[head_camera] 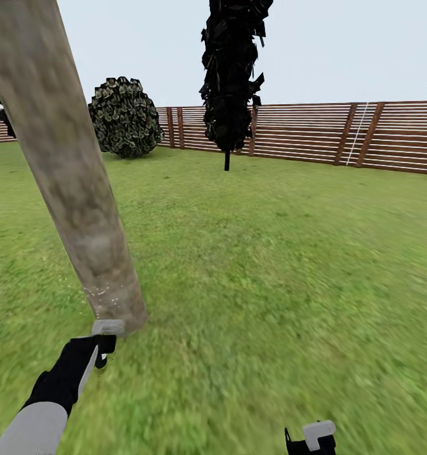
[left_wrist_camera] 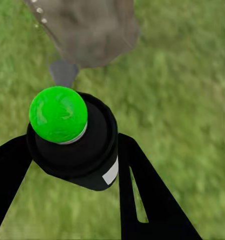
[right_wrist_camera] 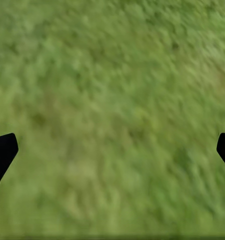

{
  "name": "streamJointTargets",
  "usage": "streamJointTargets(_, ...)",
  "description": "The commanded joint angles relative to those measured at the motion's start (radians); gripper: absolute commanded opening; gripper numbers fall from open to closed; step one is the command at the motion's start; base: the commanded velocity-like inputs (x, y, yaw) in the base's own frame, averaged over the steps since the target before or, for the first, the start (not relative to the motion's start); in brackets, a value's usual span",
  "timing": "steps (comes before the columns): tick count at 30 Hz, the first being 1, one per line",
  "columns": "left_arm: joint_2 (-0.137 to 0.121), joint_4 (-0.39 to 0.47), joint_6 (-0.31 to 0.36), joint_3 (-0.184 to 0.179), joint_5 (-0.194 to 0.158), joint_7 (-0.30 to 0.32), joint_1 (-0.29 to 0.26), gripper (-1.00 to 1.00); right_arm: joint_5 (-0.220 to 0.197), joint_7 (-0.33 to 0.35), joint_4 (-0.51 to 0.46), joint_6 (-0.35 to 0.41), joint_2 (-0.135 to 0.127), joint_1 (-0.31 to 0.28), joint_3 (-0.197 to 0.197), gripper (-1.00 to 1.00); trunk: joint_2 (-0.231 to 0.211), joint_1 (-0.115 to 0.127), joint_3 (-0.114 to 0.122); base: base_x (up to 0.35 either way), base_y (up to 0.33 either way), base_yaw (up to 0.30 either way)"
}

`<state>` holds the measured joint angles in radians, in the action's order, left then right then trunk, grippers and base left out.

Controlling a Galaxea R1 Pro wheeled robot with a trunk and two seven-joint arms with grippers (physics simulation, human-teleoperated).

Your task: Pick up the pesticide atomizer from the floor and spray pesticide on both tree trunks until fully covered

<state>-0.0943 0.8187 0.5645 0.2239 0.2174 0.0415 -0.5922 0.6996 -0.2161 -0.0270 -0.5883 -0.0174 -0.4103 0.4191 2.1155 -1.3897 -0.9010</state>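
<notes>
Outdoors on the lawn (head_camera: 270, 284), the left gripper (left_wrist_camera: 72, 150) clamps the pesticide atomizer (left_wrist_camera: 75, 145), its top showing bright green, just beside the base of a leaning, mottled tree trunk (head_camera: 68, 170) flecked with white pesticide speckles (head_camera: 102, 292). Low over the grass, the right gripper (right_wrist_camera: 112, 150) hangs spread wide and empty. Behind stand a slatted wooden fence (head_camera: 365, 136), a round bush (head_camera: 124, 117) and a near-black tree (head_camera: 231, 76).

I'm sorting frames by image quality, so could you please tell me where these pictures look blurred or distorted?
Head view: the lawn is smeared in the foreground, while the fence stays crisp; the tree trunk leans sharply, probably wide-angle distortion. Left wrist view: the pesticide atomizer in the left pincer is sharp, grass soft. Right wrist view: grass is one soft blur between the fingertips.
</notes>
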Motion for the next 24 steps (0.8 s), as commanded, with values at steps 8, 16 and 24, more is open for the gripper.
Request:
streamJointTargets(8, -0.015, 0.145, 0.096, 0.036, 0.012, 0.012, 0.006, -1.0, 0.009, -0.007, 0.0, -0.002, 0.023, -0.001, 0.006, 1.0, 0.0, 0.0, -0.001, -0.03, 0.0, 0.0)
streamJointTargets(16, 0.007, 0.155, 0.103, 0.029, 0.008, 0.014, -0.008, -1.0, 0.014, -0.005, -0.002, -0.002, 0.019, -0.001, 0.006, 1.0, 0.0, 0.0, -0.001, -0.305, 0.0, 0.0)
streamJointTargets(24, -0.08, 0.211, 0.303, -0.027, 0.012, 0.193, -0.133, -1.0, 0.014, -0.005, -0.002, -0.002, 0.016, -0.001, 0.006, 1.0, 0.0, 0.0, -0.001, -0.023, 0.0, 0.0)
